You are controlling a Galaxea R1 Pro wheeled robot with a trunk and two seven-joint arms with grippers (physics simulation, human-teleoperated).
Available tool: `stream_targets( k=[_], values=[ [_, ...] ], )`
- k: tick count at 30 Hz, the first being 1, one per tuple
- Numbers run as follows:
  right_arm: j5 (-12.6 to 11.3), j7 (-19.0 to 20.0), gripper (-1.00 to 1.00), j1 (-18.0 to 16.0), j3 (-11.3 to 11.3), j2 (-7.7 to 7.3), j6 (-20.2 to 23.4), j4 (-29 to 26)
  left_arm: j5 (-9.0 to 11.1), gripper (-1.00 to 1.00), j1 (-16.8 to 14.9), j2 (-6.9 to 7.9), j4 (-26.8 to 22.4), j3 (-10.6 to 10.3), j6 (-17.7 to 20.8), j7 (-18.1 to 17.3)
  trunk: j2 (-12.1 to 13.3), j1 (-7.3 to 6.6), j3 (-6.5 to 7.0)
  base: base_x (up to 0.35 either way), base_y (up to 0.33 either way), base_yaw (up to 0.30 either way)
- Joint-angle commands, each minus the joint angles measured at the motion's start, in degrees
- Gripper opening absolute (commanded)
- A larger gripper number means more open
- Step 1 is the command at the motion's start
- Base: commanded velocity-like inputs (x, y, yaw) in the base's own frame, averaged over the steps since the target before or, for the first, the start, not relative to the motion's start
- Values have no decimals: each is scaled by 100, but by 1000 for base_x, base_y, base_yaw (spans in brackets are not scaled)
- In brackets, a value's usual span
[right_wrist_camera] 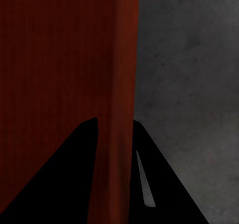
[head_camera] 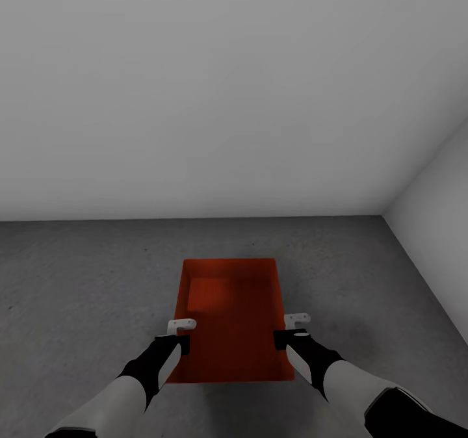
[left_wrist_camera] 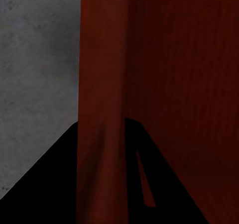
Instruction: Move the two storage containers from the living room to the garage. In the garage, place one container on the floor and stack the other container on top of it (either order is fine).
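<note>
Both forearms enter the head view from below, grey sleeves ending in black wrists. Left gripper (head_camera: 177, 334) sits at the left long wall of a red-orange storage container (head_camera: 231, 321); right gripper (head_camera: 294, 329) sits at the right long wall, roughly opposite. Only one container can be made out; whether a second is nested in it cannot be told.

Left wrist view: container wall (left_wrist_camera: 102, 109) runs between the two dark fingers (left_wrist_camera: 45, 184), one finger outside over the floor (left_wrist_camera: 35, 59), the other inside the bin. Fingers look closed onto the wall, touching it on both faces. Right wrist view: same arrangement, wall (right_wrist_camera: 122, 84) between the fingers (right_wrist_camera: 59, 179), one inside, one outside over the concrete (right_wrist_camera: 189, 74). Fingers clamped on the wall.

Container is open-top, long axis pointing away from the robot, level, centred between the arms. Whether it rests on the dark grey mottled floor or hangs just above it cannot be told. Plain white-grey walls (head_camera: 227, 87) meet the floor beyond the bin, with a corner at the right.
</note>
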Motion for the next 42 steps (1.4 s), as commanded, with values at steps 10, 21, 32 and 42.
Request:
stream_targets(
  k=[10, 21, 32, 42],
  values=[
    [87, -39, -100, -6, -2, -66, -171, -24, 23, -100, 3, 167, 6, 17, 45, 50, -283, 154, -129, 0, 0, 0],
    [87, -39, -100, -6, -2, -66, -170, -24, 22, -100, 3, 167, 6, 17, 45, 56, -604, 329, -273, 0, 0, 0],
    [87, -39, -100, -5, -2, -66, -167, -24, 22, -100, 3, 166, 6, 17, 45, 59, -845, 461, -381, 0, 0, 0],
    [87, -39, -100, -6, -1, -66, -167, -24, 21, -100, 3, 166, 6, 17, 45, 59, -1085, 593, -488, 0, 0, 0]
  ],
)
